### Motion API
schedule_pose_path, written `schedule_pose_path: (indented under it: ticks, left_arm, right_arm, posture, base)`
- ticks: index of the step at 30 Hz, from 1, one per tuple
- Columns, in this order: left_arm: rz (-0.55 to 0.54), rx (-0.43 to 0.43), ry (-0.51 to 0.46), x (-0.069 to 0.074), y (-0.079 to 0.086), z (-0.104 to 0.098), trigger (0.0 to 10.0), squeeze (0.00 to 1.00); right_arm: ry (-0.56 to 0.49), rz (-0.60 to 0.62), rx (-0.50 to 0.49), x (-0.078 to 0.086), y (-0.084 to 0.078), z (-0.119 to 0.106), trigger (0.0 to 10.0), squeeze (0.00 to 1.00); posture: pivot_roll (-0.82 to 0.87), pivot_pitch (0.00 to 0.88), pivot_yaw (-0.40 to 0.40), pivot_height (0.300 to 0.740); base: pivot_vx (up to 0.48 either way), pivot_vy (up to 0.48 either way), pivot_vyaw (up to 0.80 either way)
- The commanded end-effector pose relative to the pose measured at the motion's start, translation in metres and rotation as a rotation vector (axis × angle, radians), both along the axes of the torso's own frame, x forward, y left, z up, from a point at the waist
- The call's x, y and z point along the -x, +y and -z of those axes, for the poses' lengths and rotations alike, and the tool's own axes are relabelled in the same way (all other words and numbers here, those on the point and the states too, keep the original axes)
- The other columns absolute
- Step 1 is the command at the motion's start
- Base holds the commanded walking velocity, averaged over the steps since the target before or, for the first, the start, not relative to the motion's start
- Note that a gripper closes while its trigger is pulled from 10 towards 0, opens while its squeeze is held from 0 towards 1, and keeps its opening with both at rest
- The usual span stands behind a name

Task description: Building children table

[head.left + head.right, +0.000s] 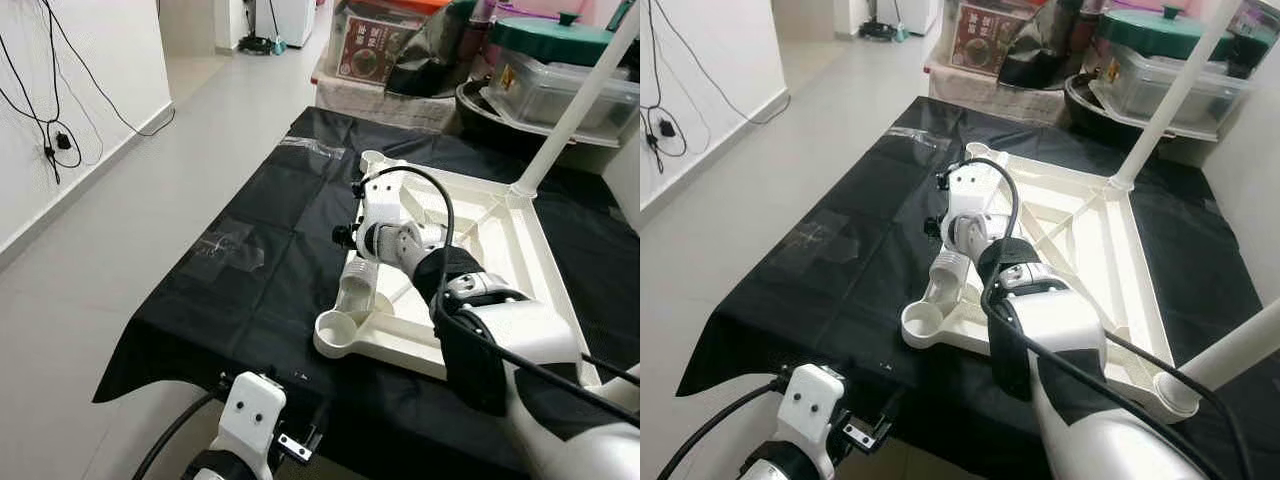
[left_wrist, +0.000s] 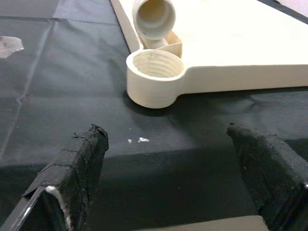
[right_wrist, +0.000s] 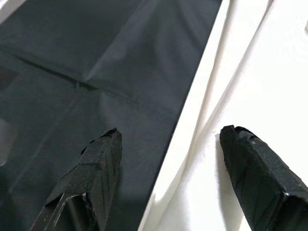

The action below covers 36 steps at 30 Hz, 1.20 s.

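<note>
Tabletop point(image 1: 500, 250), white, upside down on a black sheet point(image 1: 250, 240) spread over a table, ribs facing up; we count two legs already standing in their corners, one at the far corner point(image 1: 575, 105) and one near the robot's right side point(image 1: 1230, 355). Loose leg point(image 1: 357, 287) lies on its side along the tabletop's left edge, open end pointing at the empty threaded socket point(image 2: 156, 65) at the near left corner. Our right gripper point(image 3: 168, 178) sits over that left edge, one finger above the sheet, the other above the white underside; jaws wide apart, nothing held. Our left gripper point(image 2: 168, 178) hangs low just short of the sheet's near edge, aimed at the socket and the loose leg, jaws also apart and empty. Clutter past the sheet: storage bins point(image 1: 560, 75) and a box point(image 1: 370, 50), cables point(image 1: 55, 140) on the wall to the left. Risks as we judge them: the leg is round and smooth, so a pinch off its centreline could roll it away across the sheet or under the rim; the right arm reaches across the tabletop, so a careless swing could knock the near right leg or shove the whole top. If the leg goes into the socket tilted the threads may cross and jam. The sheet looks slick and creased, the top may slide when we push down.
</note>
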<state>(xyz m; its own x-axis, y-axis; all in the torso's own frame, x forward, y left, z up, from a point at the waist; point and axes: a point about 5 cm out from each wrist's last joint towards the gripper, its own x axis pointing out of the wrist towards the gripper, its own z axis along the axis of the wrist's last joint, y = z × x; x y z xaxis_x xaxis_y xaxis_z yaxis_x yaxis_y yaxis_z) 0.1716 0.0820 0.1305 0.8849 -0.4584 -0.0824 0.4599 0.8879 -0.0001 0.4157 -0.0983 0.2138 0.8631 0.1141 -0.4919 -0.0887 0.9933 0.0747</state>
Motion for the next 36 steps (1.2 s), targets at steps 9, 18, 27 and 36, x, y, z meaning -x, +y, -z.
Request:
schedule_pose_path:
  ticks: [9,18,27,36]
  left_arm:
    - [-0.005,0.003,0.013,0.003,-0.002,-0.001,10.0,0.00]
    - [-0.009,-0.001,0.015,0.002,-0.002,0.000,10.0,0.00]
    - [-0.007,-0.007,0.014,-0.002,-0.001,0.003,10.0,0.00]
    - [-0.011,-0.015,0.006,-0.006,0.000,0.003,10.0,0.00]
  right_arm:
    - [0.097,0.078,-0.033,0.006,-0.009,0.020,10.0,0.00]
    - [-0.034,0.025,-0.096,-0.004,-0.001,-0.020,10.0,0.00]
    - [-0.153,0.158,-0.141,-0.011,-0.020,-0.054,10.0,0.00]
    - [-0.009,0.212,-0.170,-0.005,-0.015,-0.047,10.0,0.00]
  posture:
    - [0.17,0.132,-0.165,0.740]
    - [0.17,0.107,-0.162,0.740]
    - [0.18,0.083,-0.165,0.740]
    - [0.17,0.077,-0.162,0.740]
  base:
    - [0.000,0.000,0.00]
    - [0.000,0.000,0.00]
    - [0.000,0.000,0.00]
    - [0.000,0.000,0.00]
